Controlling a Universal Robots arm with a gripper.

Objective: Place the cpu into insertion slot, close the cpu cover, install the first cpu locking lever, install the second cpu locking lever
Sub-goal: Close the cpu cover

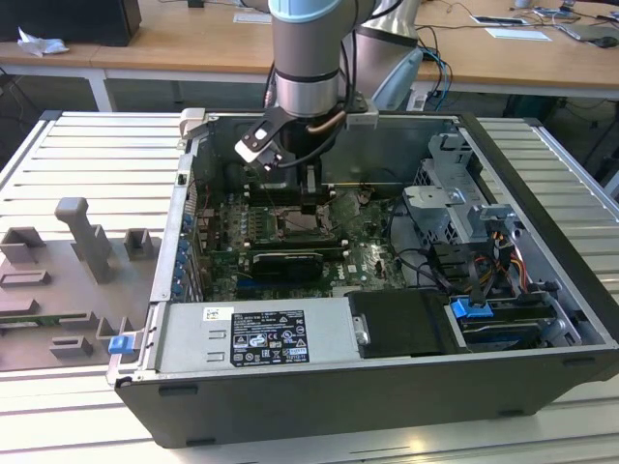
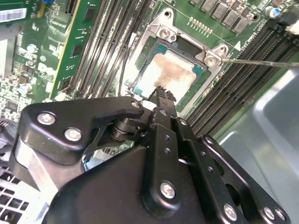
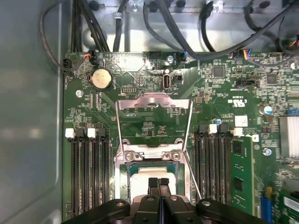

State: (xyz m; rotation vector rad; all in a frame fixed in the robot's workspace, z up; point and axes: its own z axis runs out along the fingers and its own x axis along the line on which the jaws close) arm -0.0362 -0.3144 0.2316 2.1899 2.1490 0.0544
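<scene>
- the gripper [image 3: 158,181] is clenched, its two black fingers pressed together with nothing between them; in both wrist views the tips sit right over the cpu [image 2: 175,70], touching it or just above, i cannot tell which.
- the cpu lies flat in its socket, pale face up with a smudged patch on it.
- the cpu cover [image 3: 154,99] is open, swung up and back from its hinge at the socket's edge, the green board showing through its cut-out.
- a thin locking lever [image 3: 192,176] stands free beside the socket, not latched down.
- black memory slots [image 3: 88,172] with white clips run along both sides of the socket.
- past the cover are a coin battery [image 3: 100,79] and a small white sticker [image 3: 240,120].
- black cables [image 3: 187,37] loop along the case wall beyond the board.
- in the exterior view, the open computer case [image 1: 387,406] has a power supply with a black label [image 1: 266,338] full of small white print.
- a grey tray [image 1: 58,280] lies at the exterior view's left.
</scene>
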